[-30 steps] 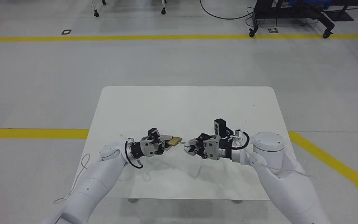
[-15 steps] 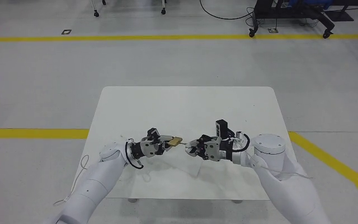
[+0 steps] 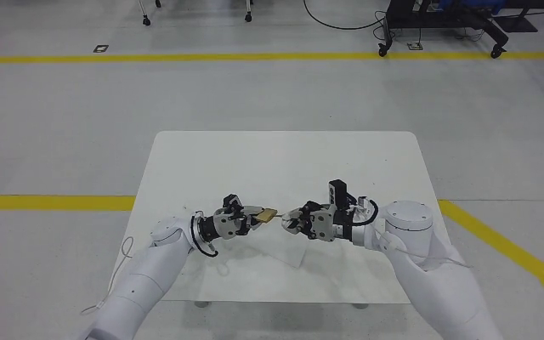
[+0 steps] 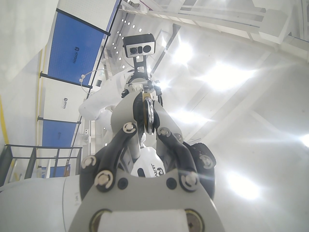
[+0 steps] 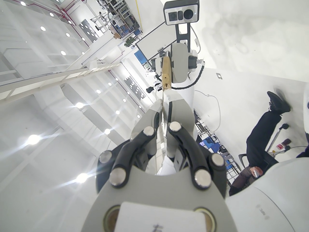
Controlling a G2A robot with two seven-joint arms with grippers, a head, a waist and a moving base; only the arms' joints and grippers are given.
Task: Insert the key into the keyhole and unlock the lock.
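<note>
Top view showed left pincer clamped on small brass padlock; right pincer pinched thin silver key, tip at the padlock's base, above white tabletop.

White table: rectangular top, rounded corners, on grey floor. Two feet under table's near edge. Yellow line runs out from both table sides; second line well beyond table's far edge.
</note>
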